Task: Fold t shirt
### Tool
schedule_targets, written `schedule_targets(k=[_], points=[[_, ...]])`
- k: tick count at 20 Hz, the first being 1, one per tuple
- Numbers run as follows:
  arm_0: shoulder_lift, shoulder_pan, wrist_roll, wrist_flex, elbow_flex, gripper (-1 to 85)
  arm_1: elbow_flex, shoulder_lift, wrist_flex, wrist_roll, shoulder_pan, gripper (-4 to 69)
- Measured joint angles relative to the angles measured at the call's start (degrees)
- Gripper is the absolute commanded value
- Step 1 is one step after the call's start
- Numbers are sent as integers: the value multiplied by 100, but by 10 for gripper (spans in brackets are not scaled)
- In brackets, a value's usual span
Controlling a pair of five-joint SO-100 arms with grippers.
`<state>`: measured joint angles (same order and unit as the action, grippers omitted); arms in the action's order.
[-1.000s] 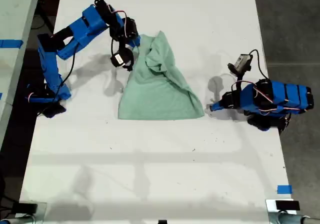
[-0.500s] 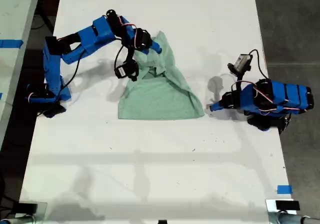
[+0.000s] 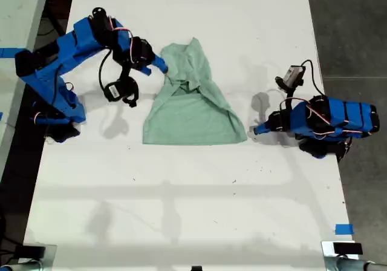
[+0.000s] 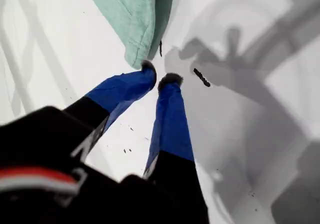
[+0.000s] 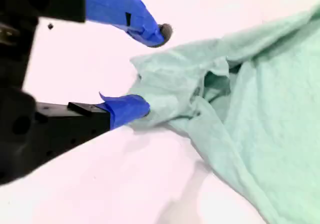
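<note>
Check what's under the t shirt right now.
The t shirt lies on the white table, partly folded over itself. Only its own layers show; anything beneath the cloth is hidden.

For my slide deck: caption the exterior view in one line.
Two blue arms flank a partly folded mint t-shirt on a white table; my second gripper open at its edge, my first gripper nearly closed beside a corner.

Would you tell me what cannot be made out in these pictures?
t shirt: lower layers hidden under its own folds, every view.
my first gripper: jaws too small to read in the exterior view.
my second gripper: wrist view does not clearly show contact with cloth.
</note>
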<state>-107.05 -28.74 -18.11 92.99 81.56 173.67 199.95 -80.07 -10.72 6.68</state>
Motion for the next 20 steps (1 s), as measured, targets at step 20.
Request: schedule_targets(k=[20], points=[[-9536, 1257, 2391, -3138, 10178, 13, 0, 0, 70, 0, 0, 33]])
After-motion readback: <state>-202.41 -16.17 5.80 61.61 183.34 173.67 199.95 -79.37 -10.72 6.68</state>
